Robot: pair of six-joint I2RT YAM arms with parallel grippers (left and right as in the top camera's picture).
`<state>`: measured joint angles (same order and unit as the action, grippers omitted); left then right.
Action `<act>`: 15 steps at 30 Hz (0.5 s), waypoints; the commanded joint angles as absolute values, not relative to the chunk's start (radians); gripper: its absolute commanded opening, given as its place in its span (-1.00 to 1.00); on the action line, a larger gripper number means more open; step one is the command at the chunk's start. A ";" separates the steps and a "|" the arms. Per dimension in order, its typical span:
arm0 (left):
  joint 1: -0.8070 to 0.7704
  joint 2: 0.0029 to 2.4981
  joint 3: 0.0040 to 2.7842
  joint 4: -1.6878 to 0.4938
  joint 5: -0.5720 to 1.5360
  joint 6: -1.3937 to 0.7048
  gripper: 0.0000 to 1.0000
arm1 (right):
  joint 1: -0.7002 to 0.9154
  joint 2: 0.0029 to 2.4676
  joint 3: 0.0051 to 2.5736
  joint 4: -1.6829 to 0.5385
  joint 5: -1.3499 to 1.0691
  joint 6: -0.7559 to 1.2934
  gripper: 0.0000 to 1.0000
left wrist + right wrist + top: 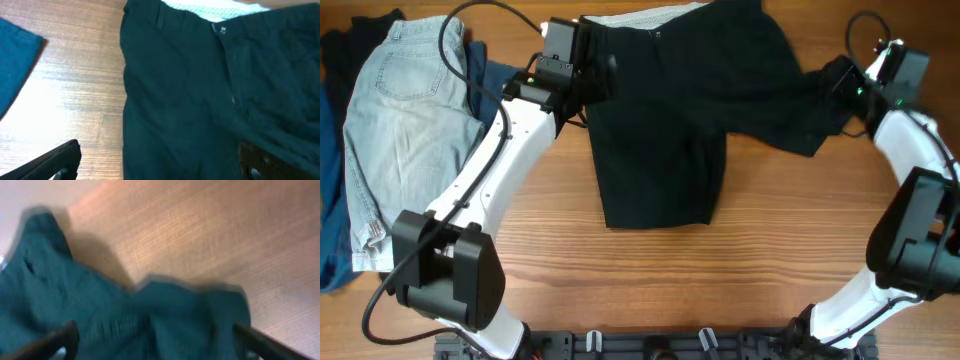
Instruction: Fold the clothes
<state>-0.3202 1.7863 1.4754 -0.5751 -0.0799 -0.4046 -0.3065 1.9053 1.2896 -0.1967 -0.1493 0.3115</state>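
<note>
Black cloth shorts lie flat on the wooden worktop, waistband at the far edge. One leg's long axis runs from the left gripper back toward the arm bases. The other leg angles off sideways, hem at the right gripper. Left gripper: spread wide over the waistband's left side. Right gripper: fingers wide, cloth bunched between, view blurred, contact can't be told. Pale blue denim garment well outboard of left gripper.

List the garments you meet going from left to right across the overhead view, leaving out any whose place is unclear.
dark blue garment → light denim shorts → black shorts
</note>
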 commanded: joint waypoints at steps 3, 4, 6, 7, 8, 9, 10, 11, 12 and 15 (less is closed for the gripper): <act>-0.292 1.773 1.480 -0.563 -0.072 -0.347 1.00 | -0.278 1.757 1.541 -0.741 -0.371 0.275 0.99; -0.254 1.735 1.481 -0.570 -0.071 -0.383 0.99 | -0.228 1.724 1.540 -0.900 -0.397 0.261 1.00; -0.202 1.689 1.481 -0.577 -0.071 -0.424 1.00 | -0.152 1.721 1.526 -1.025 -0.397 0.260 0.99; -0.165 1.659 1.481 -0.575 -0.069 -0.437 1.00 | -0.089 1.721 1.494 -1.060 -0.387 0.262 0.99; -0.115 1.630 1.481 -0.570 -0.067 -0.443 1.00 | -0.008 1.721 1.444 -1.075 -0.360 0.273 0.99; -0.085 1.617 1.481 -0.573 -0.067 -0.443 1.00 | 0.045 1.721 1.405 -1.076 -0.323 0.317 0.98; -0.051 1.608 1.481 -0.581 -0.049 -0.442 0.99 | 0.119 1.721 1.346 -1.065 -0.278 0.365 0.99; -0.027 1.607 1.481 -0.588 -0.029 -0.442 0.99 | 0.172 1.721 1.295 -1.051 -0.242 0.422 0.98; -0.011 1.609 1.481 -0.596 -0.015 -0.443 0.99 | 0.214 1.721 1.251 -1.029 -0.238 0.451 0.97; -0.004 1.617 1.481 -0.609 -0.015 -0.442 0.99 | 0.360 1.721 1.125 -0.944 -0.227 0.552 0.91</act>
